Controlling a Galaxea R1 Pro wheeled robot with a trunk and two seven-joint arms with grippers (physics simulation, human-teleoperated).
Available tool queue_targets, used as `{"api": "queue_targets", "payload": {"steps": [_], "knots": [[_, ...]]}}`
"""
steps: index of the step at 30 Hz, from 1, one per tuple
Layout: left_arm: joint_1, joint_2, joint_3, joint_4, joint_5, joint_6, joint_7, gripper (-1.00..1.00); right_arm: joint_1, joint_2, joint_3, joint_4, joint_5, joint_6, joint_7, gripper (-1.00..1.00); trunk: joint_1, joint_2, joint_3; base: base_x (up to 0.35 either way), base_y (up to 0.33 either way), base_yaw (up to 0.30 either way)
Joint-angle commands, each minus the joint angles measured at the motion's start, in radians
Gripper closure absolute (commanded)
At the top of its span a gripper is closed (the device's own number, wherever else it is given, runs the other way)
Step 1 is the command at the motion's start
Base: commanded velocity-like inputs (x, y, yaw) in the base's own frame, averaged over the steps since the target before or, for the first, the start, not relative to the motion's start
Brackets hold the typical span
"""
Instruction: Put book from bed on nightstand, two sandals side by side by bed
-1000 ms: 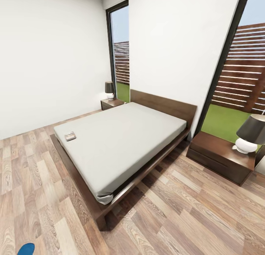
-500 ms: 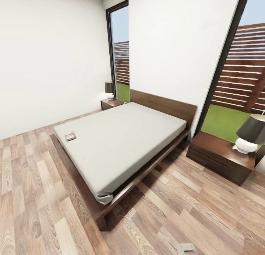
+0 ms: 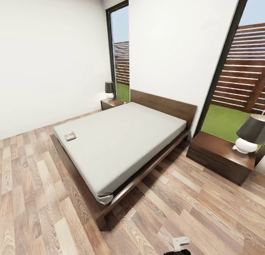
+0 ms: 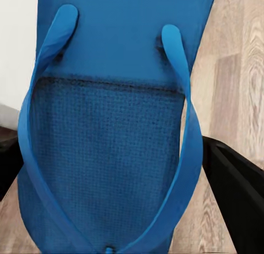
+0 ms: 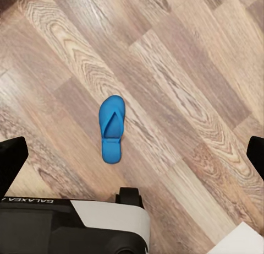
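the bed lies across the middle of the head view, its grey mattress on a dark wooden frame, headboard toward two o'clock. the book rests flat on the mattress near the nine o'clock corner, close to the edge. one nightstand stands just beside the bed at three o'clock with a dark-shaded lamp on it; a second nightstand sits by the far side of the headboard at about eleven o'clock, carrying a smaller lamp. tall dark-framed windows show grass and a slatted fence.

in the left wrist view a blue sandal sits between the dark fingers of the left gripper, strap side facing the camera; the claw seems clamped on it, though the contact itself is hidden. in the right wrist view the second blue sandal lies flat on the wood floor, well apart from the right gripper, whose fingertips stand wide apart with nothing between them. a small pale part of the robot shows at six o'clock in the head view.
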Motion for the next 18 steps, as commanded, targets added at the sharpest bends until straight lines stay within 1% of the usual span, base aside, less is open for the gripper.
{"api": "queue_targets", "payload": {"steps": [1,12,18], "knots": [[0.007,0.0,-0.016,-0.001,0.006,-0.003,0.009,1.0,-0.001,0.0,0.009,-0.002,-0.003,0.006,-0.006,-1.0,0.001,-0.002,-0.002,0.0,0.0,0.0],[0.025,0.001,-0.015,-0.002,0.009,-0.008,0.024,1.0,-0.001,0.001,0.011,0.008,-0.004,0.006,-0.006,-1.0,0.001,-0.002,-0.002,0.0,0.0,0.0],[0.027,0.001,-0.015,-0.002,0.009,-0.008,0.027,1.0,-0.001,0.001,0.012,0.011,-0.005,0.006,-0.006,-1.0,0.024,-0.044,-0.021,0.0,0.0,0.0]]}}
